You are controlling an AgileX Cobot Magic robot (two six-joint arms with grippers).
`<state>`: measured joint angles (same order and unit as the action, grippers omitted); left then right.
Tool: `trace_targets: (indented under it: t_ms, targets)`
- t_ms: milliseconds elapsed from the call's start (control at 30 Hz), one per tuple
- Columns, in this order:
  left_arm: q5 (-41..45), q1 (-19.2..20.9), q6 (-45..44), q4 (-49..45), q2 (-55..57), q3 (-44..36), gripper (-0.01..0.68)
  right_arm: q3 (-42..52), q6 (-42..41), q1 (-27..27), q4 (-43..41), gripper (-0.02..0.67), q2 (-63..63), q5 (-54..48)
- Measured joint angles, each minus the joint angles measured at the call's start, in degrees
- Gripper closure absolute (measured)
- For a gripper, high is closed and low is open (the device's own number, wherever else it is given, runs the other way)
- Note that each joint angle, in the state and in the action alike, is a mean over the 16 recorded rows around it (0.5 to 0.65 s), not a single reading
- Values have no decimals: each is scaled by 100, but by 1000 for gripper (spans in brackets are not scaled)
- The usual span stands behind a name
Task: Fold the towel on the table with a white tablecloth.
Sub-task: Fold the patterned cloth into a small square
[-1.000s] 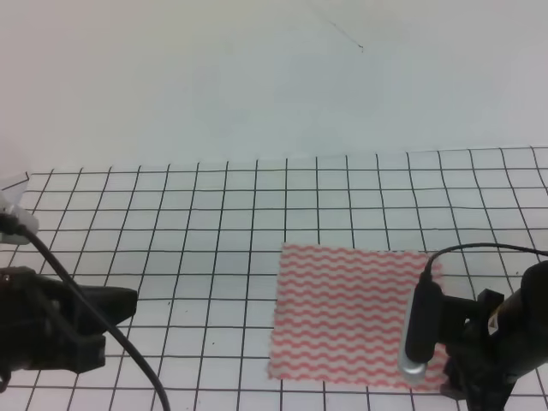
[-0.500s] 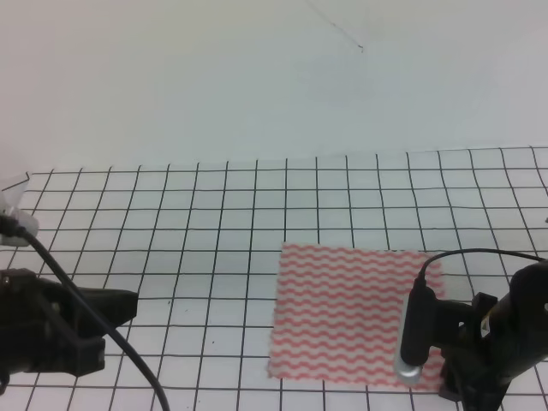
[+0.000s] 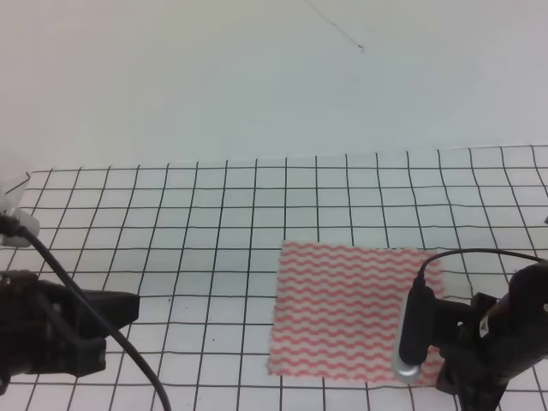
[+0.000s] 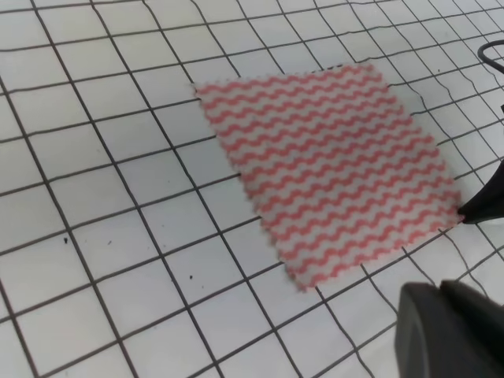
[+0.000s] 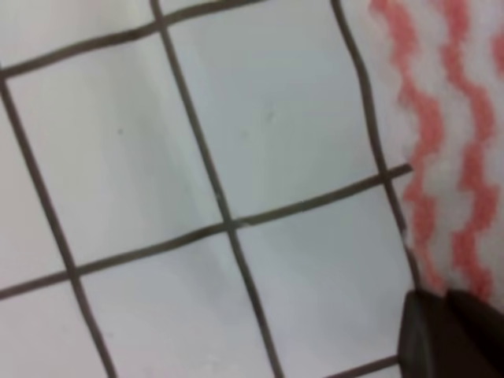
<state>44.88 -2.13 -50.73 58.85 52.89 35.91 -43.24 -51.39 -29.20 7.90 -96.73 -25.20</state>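
Note:
The towel (image 3: 351,312), pink-red and white wavy stripes, lies flat on the table with a white tablecloth (image 3: 214,214). My right gripper (image 3: 454,381) is low at the towel's near right corner. In the left wrist view its dark tip (image 4: 484,205) touches that corner of the towel (image 4: 331,169). The right wrist view is close and blurred: the towel's edge (image 5: 449,157) runs under dark fingers (image 5: 453,335), and their gap does not show. My left gripper (image 3: 116,306) hovers well to the left of the towel, its fingers (image 4: 445,331) pressed together and empty.
A black cable (image 3: 103,330) loops over the left arm, and another cable (image 3: 479,253) arcs above the right arm. A silver-tipped black cylinder (image 3: 413,338) on the right arm overhangs the towel's right side. The grid cloth ends at a pale wall (image 3: 257,77).
The right arm has sunk a little lower and shifted slightly towards the towel's near right corner. The towel and the left arm have not moved.

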Motion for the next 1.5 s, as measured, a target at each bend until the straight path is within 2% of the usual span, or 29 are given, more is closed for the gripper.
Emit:
trace_targets:
  t_ms: [467, 900, 1500]
  targets:
    - [-107, 0, 1, 2, 0, 0, 672, 0, -8, 0, -123, 646, 289, 193]
    - [-609, 0, 1, 29, 0, 0, 672, 0, -12, 81, -317, 647, 144, 1553]
    - [-609, 0, 10, 33, 0, 0, 672, 0, -12, 453, -151, 648, -256, 3127]
